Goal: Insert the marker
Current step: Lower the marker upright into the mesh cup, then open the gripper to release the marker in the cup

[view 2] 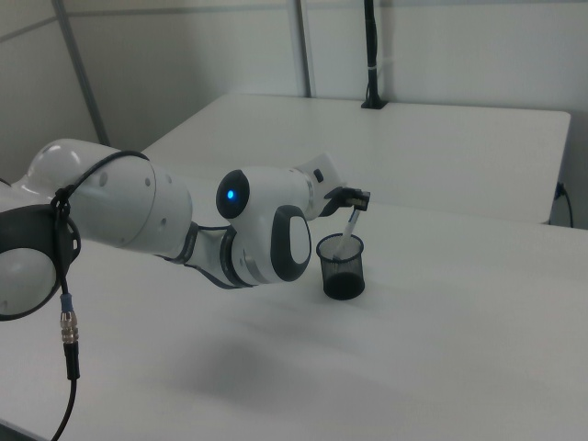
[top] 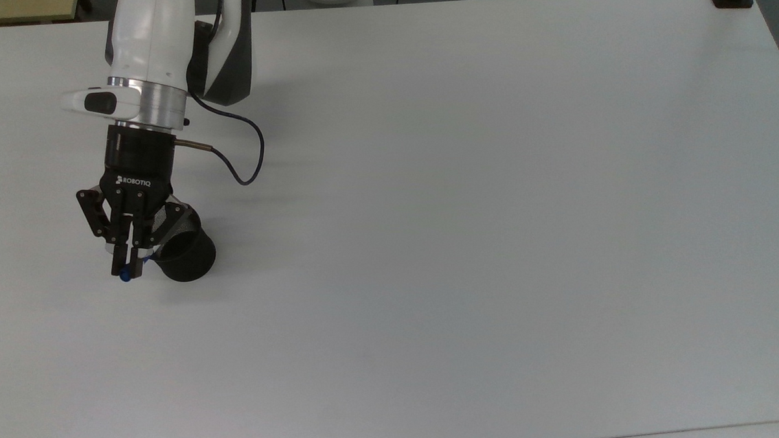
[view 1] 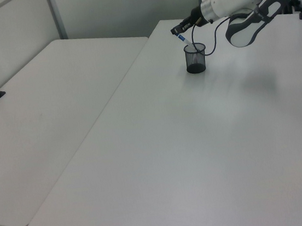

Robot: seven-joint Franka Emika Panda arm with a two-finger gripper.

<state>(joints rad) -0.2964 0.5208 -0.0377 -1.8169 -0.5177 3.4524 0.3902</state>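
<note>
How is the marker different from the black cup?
The marker is thin and mostly white with blue ends; the cup is wide, black and mesh. The marker leans at a slant, held by the gripper; the cup stands upright on the table. The marker's lower end is inside the cup.

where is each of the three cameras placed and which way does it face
Top view: overhead, looking down on the white table; shows forearm, wrist and end effector.
Left view: off a table corner, looking across; arm at the far end above the black mesh cup.
Right view: beside the arm, elbow and forearm large in front.
All three share the cup and the slanted white, blue-ended marker, its lower end in the cup.
</note>
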